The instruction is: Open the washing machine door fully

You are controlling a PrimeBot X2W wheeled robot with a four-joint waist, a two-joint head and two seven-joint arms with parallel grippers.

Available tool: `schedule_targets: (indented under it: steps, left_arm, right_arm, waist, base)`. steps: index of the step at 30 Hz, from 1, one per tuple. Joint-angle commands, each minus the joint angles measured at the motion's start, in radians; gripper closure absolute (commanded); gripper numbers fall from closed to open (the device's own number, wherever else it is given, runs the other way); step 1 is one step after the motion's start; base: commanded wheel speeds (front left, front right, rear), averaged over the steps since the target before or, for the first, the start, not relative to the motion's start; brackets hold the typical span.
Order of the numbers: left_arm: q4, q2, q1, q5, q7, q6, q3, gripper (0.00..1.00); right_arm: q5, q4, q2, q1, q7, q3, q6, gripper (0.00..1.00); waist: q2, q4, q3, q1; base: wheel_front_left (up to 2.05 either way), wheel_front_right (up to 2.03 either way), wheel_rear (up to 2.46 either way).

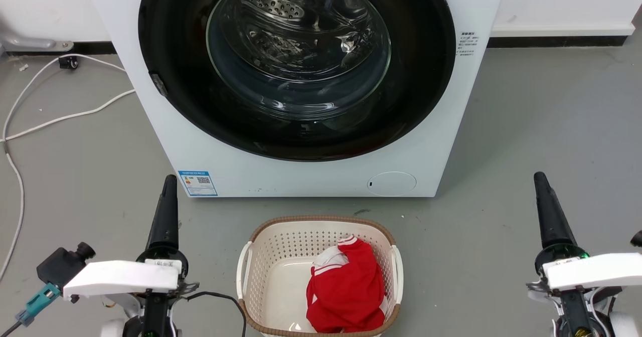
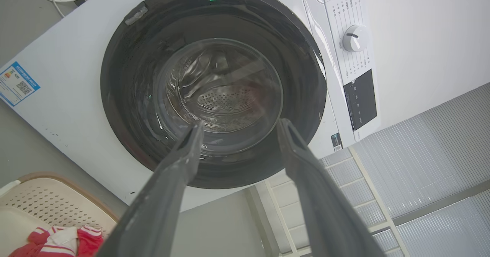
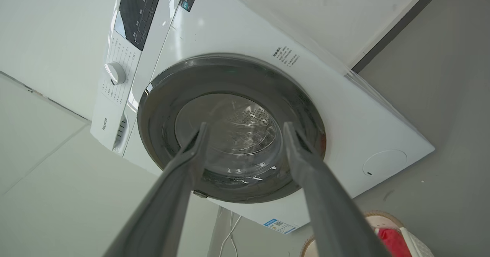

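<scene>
The white washing machine (image 1: 441,126) stands on the floor straight ahead. Its washing machine door (image 1: 175,51), a glossy black ring around a bulging glass window, lies shut, flush with the front. A small grey catch (image 1: 159,84) sits on the door's left rim. My left gripper (image 1: 169,179) is low at the left and my right gripper (image 1: 539,176) low at the right, both well short of the machine. In the left wrist view the left gripper (image 2: 241,125) is open, aimed at the door (image 2: 126,69). The right gripper (image 3: 245,125) is open too, facing the door (image 3: 160,108).
A cream laundry basket (image 1: 261,277) holding a red and white garment (image 1: 348,289) sits on the grey floor between my arms, just in front of the machine. White cables (image 1: 60,119) trail over the floor at the left. A white wall runs behind.
</scene>
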Motion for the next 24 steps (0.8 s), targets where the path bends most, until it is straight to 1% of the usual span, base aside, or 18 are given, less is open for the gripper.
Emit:
schedule_targets:
  steps: [1, 7, 15, 18, 24]
  left_arm:
    - [-0.033, 0.003, -0.023, 0.061, -0.012, -0.002, -0.006, 0.0]
    - [-0.056, 0.003, -0.01, 0.182, -0.034, -0.002, -0.012, 0.0]
    - [-0.068, 0.003, 0.012, 0.363, -0.06, -0.003, -0.026, 0.0]
    - [-0.066, 0.003, 0.013, 0.395, -0.066, -0.003, -0.028, 0.0]
    - [-0.068, 0.003, 0.019, 0.509, -0.084, -0.003, -0.045, 0.0]
  right_arm:
    - [-0.069, -0.036, -0.002, -0.005, -0.013, 0.009, 0.0, 0.0]
    - [-0.22, -0.064, -0.002, 0.006, -0.035, 0.027, 0.0, 0.0]
    - [-0.392, -0.08, -0.001, 0.029, -0.061, 0.046, 0.0, 0.0]
    - [-0.424, -0.076, -0.001, 0.035, -0.068, 0.043, 0.0, 0.0]
    - [-0.511, -0.066, -0.001, 0.045, -0.086, 0.035, 0.0, 0.0]
  waist:
    - [0.0, 0.0, 0.001, 0.0]
    - [0.0, -0.001, 0.0, 0.0]
    - [0.0, -0.001, -0.002, 0.0]
    - [0.0, -0.001, -0.003, 0.0]
    - [0.0, -0.001, -0.006, 0.0]
  base:
    - [0.0, 0.0, 0.0]
    - [0.0, 0.0, 0.0]
    - [0.0, 0.0, 0.0]
    - [0.0, 0.0, 0.0]
    - [0.0, 0.0, 0.0]
